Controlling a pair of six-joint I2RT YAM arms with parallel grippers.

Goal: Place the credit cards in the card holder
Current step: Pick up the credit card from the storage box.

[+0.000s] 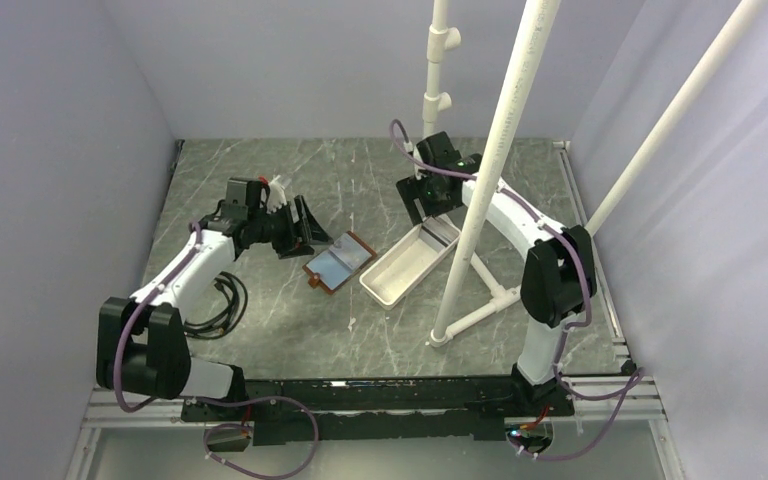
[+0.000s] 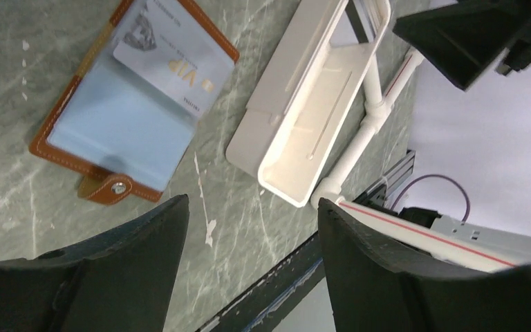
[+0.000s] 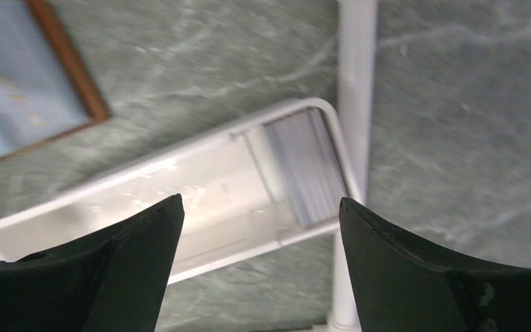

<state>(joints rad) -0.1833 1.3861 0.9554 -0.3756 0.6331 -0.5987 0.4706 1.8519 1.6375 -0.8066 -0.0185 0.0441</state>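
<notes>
The card holder [image 2: 104,131] lies open on the table, brown leather with pale blue pockets, and also shows in the top view [image 1: 338,262]. A pale credit card [image 2: 173,62] marked VIP rests slanted on its far half; whether it sits inside a pocket I cannot tell. More credit cards [image 3: 304,166] lie stacked at the far end of a white tray [image 3: 110,207]. My left gripper [image 2: 252,207] hangs open and empty above the table, beside the holder. Just as open and empty, my right gripper [image 3: 259,204] hovers over the tray's card end.
The long white tray [image 1: 400,275] lies diagonally right of the holder. A white pipe stand [image 1: 480,200] rises beside the tray, its foot [image 1: 475,310] on the table. Black cables [image 1: 215,305] coil near the left arm. Grey walls enclose the table on three sides.
</notes>
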